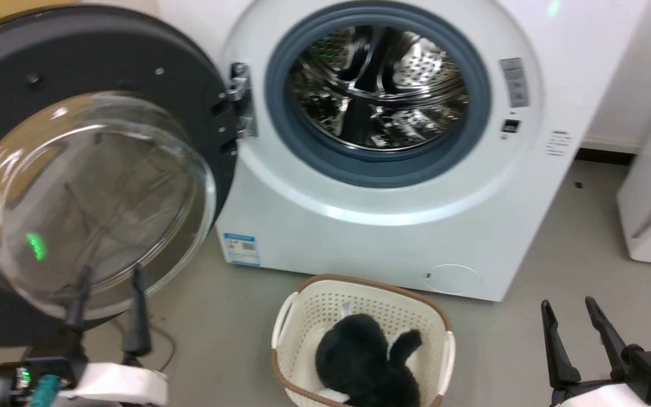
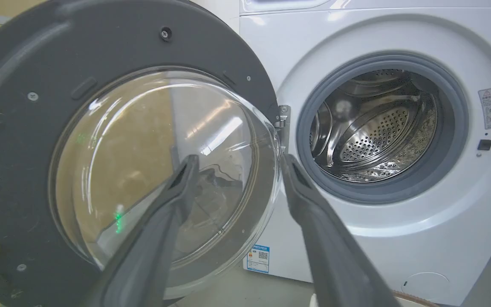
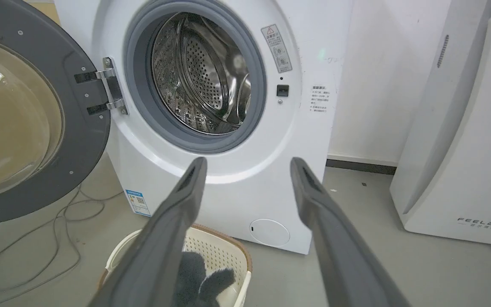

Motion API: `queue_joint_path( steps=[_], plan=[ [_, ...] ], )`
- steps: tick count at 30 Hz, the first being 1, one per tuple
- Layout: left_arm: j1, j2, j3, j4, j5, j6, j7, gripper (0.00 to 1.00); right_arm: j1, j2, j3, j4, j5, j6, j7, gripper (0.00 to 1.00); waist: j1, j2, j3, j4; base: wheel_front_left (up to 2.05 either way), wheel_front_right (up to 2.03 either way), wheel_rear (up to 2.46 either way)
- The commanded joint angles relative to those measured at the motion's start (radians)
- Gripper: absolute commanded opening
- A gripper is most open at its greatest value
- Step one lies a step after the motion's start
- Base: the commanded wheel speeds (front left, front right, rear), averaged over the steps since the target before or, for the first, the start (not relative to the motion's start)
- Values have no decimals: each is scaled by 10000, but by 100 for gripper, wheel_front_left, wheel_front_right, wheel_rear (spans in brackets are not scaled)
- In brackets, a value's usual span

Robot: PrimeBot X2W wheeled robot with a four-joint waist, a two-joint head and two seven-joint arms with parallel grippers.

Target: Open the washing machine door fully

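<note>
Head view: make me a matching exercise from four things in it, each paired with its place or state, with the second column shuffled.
Column one
1. washing machine door
2. drum
3. basket
4. blue label sticker

Column two
a. on the floor, holding a dark fluffy item
b. swung open, hinged at the opening's left
c. shiny perforated steel inside the grey ring
d. low on the washing machine front

Pairs: 1-b, 2-c, 3-a, 4-d

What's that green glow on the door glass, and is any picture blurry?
Head view: a green glint on the door glass, likely a reflected light; the picture is slightly soft. Left wrist view: a similar glint low on the glass, white glare streaks, and the left gripper blurred. Right wrist view: sharpest, with bright highlights in the drum.
</note>
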Motion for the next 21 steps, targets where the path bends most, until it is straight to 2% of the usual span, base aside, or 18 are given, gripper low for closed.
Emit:
queue_joint_path(
  steps=[1,12,21],
  plan=[
    [177,-71,-97,-19,-33,-20,-44,100,134,22,36,-114,28,-7,-44,100,2,0,-82,-239,0,0,0],
    [697,-152,-1201,426,-233,-10,-44,100,408,22,211,-674,78,-7,-44,100,2,0,-296,-1172,0,0,0],
    [871,-164,-1558,513,-343,116,-44,100,629,22,191,-737,84,-7,-44,100,2,0,-358,-1617,0,0,0]
  ],
)
